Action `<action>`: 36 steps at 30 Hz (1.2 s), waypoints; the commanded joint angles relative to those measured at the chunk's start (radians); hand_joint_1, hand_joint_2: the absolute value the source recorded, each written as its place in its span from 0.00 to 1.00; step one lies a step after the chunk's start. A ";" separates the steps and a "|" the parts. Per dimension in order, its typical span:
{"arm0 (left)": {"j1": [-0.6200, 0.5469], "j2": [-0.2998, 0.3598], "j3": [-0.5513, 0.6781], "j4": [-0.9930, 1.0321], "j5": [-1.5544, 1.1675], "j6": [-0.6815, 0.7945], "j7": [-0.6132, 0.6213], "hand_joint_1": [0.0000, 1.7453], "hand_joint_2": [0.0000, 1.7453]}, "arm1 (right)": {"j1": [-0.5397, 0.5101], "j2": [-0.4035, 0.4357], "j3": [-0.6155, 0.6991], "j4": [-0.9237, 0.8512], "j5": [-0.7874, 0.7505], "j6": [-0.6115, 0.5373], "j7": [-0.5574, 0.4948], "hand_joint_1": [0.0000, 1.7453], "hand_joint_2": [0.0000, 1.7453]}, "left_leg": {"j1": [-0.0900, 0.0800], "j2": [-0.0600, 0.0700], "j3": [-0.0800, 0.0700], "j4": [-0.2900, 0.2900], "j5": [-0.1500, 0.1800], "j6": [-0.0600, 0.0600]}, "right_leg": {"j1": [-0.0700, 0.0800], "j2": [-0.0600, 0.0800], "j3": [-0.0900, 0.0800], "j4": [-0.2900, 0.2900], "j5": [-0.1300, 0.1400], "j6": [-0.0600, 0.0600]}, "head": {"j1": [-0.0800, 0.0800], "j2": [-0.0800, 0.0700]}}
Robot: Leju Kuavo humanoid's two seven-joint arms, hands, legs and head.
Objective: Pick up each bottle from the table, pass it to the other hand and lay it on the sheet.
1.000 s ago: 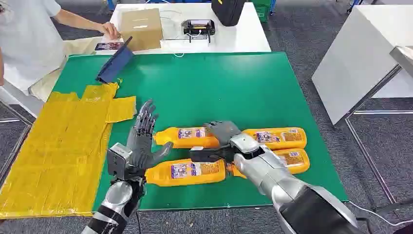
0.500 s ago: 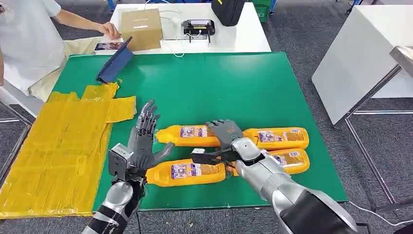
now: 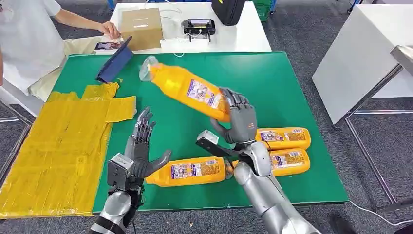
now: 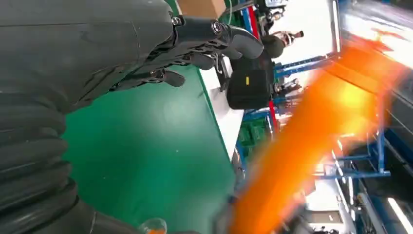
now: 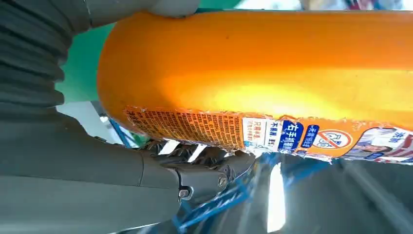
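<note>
Head view: right hand (image 3: 239, 124) gripped orange plastic bottle (image 3: 187, 87) by base, raised, tilted toward upper left. Left hand (image 3: 140, 148) lower left, fingers spread, empty, above green table (image 3: 272, 83).

Right robot hand (image 3: 240, 122): now raised off the tabletop (image 3: 272, 83), gripping one orange bottle (image 3: 187, 87) by its base. Bottle: formerly lying among the others, now aloft, tilted, cap end reaching up and away above the open left robot hand (image 3: 140, 148).
</note>
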 commanded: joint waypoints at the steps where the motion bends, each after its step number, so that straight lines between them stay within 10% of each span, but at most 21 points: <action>1: 0.041 0.016 0.049 -0.042 -0.020 0.005 0.011 0.00 1.00 | 0.159 0.015 -0.144 -0.325 -0.168 -0.005 -0.068 1.00 1.00 | 0.002 -0.003 0.005 0.001 -0.003 -0.002 | 0.001 0.003 0.006 0.000 -0.003 -0.002 | 0.000 0.000; 7: 0.049 0.017 0.053 -0.053 -0.026 0.006 0.013 0.00 1.00 | 0.179 0.012 -0.105 -0.328 -0.249 0.007 -0.073 1.00 1.00 | 0.002 -0.002 0.006 0.001 -0.004 -0.002 | 0.000 0.005 0.006 0.000 -0.003 -0.002 | 0.000 0.000; 13: 0.033 0.054 0.018 -0.099 -0.021 -0.034 0.001 0.00 1.00 | 0.190 -0.047 0.176 -0.220 -0.372 0.321 -0.068 1.00 1.00 | 0.002 0.000 0.006 0.000 -0.003 -0.002 | 0.001 0.007 0.006 -0.001 -0.002 -0.002 | 0.000 0.000; 36: -0.026 0.070 -0.041 -0.156 0.015 -0.071 0.007 0.00 1.00 | 0.135 -0.015 0.383 0.011 -0.303 0.355 -0.070 1.00 1.00 | 0.001 -0.002 0.003 -0.001 -0.001 -0.001 | 0.001 0.002 0.003 -0.001 -0.001 -0.001 | 0.000 0.000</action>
